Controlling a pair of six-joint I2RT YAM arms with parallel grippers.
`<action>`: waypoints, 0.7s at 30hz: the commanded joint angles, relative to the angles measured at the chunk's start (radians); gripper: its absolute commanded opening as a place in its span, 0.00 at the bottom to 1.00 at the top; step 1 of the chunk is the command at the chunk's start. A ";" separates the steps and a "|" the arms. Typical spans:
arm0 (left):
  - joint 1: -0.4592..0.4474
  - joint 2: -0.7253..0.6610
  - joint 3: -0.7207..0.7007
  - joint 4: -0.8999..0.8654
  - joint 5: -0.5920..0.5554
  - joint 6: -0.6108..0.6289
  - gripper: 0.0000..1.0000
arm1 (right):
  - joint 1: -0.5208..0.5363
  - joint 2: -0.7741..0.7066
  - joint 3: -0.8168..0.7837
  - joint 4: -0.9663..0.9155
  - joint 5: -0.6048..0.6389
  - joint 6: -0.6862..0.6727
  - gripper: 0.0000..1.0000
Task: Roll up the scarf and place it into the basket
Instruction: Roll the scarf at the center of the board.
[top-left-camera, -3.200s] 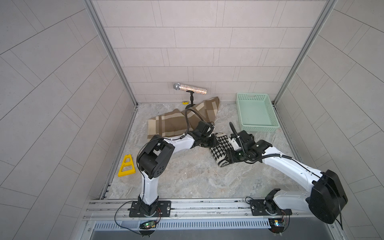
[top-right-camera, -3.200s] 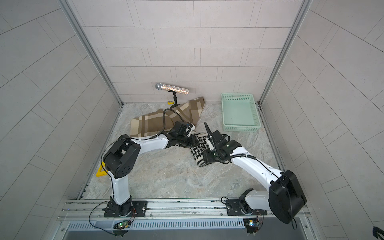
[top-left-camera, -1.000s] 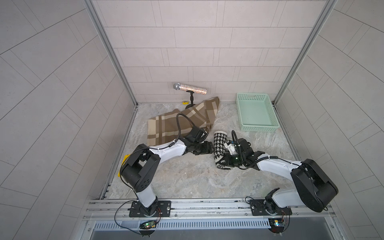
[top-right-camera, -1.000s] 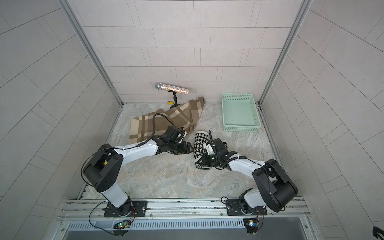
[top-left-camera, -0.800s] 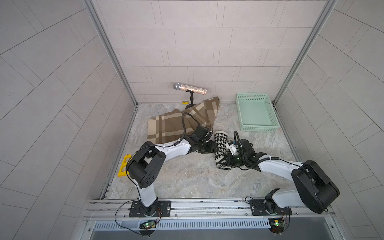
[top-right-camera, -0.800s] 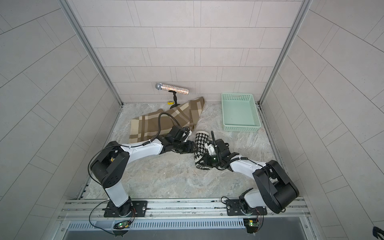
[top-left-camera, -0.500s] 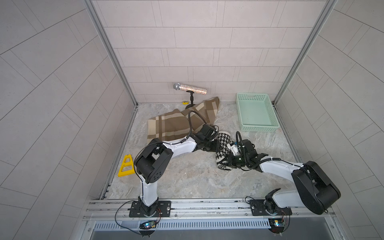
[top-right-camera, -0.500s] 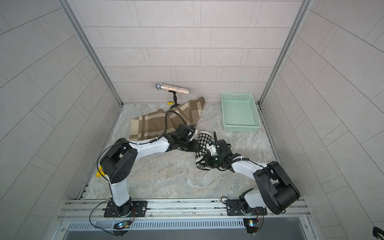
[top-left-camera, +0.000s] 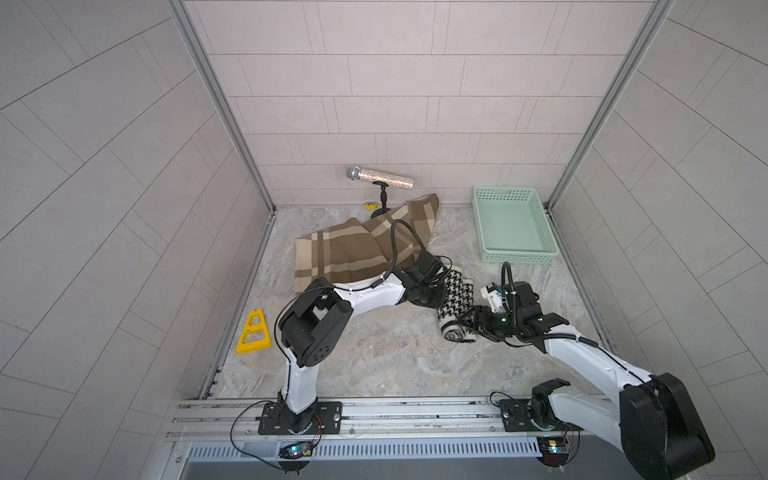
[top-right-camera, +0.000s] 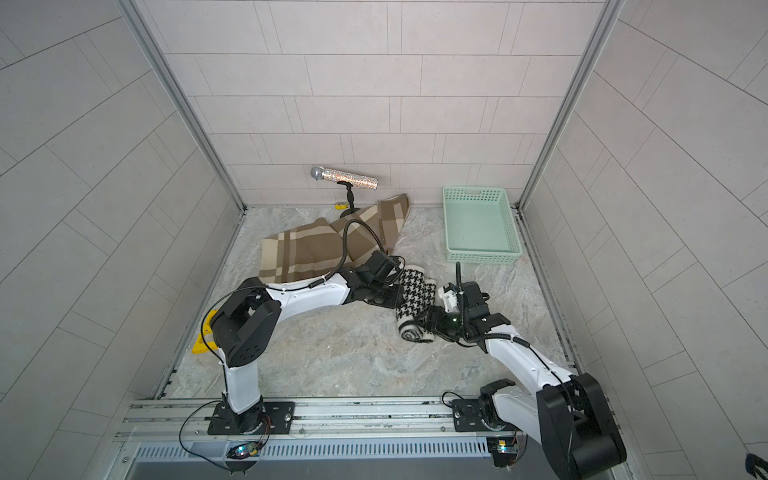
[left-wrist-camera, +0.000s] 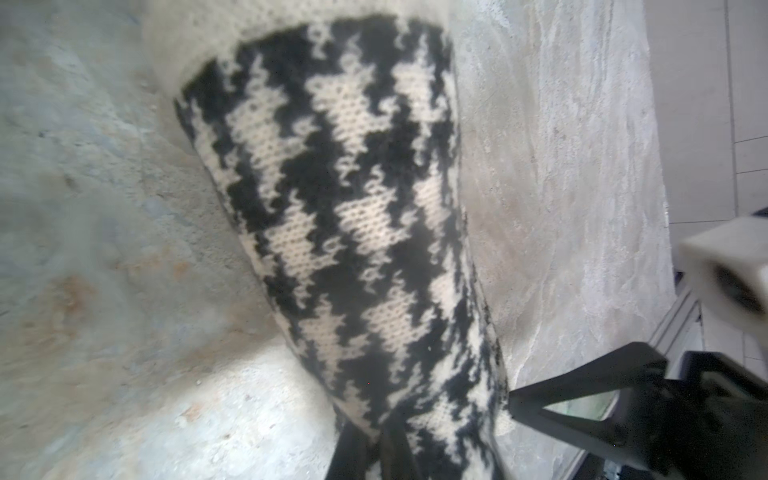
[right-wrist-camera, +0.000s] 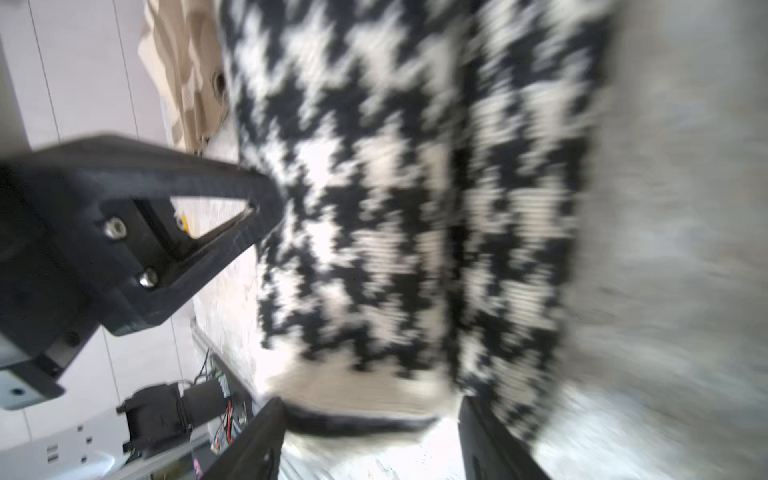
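The scarf (top-left-camera: 455, 297) (top-right-camera: 415, 291), black-and-white houndstooth knit, lies rolled into a short cylinder on the marble floor, mid-table. My left gripper (top-left-camera: 438, 298) (top-right-camera: 390, 297) is shut, and its fingertips press the roll's left side, as the left wrist view shows (left-wrist-camera: 374, 449). My right gripper (top-left-camera: 469, 323) (top-right-camera: 430, 323) stands open at the roll's near end, its fingers (right-wrist-camera: 249, 440) straddling the cream edge without closing on it. The scarf (left-wrist-camera: 353, 208) (right-wrist-camera: 415, 208) fills both wrist views. The mint-green basket (top-left-camera: 517, 253) (top-right-camera: 482, 257) sits empty at the back right, apart from the roll.
A brown plaid cloth (top-left-camera: 345, 249) lies spread at the back left, under the left arm. A glittery microphone on a stand (top-left-camera: 380, 178) stands behind it. A yellow triangle (top-left-camera: 253, 332) lies by the left wall. Tiled walls close in three sides.
The left gripper has shut and moved right against the roll. The right gripper has opened at the roll's near end and let go. The roll has shifted slightly.
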 joint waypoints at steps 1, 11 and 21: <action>-0.003 -0.038 0.048 -0.156 -0.096 0.050 0.00 | -0.011 -0.065 0.000 -0.080 0.113 -0.013 0.71; -0.046 -0.011 0.203 -0.451 -0.338 0.132 0.00 | -0.015 -0.067 0.045 -0.059 0.179 -0.003 0.76; -0.163 0.132 0.381 -0.573 -0.543 0.162 0.00 | -0.020 0.098 0.073 0.218 0.140 0.134 0.84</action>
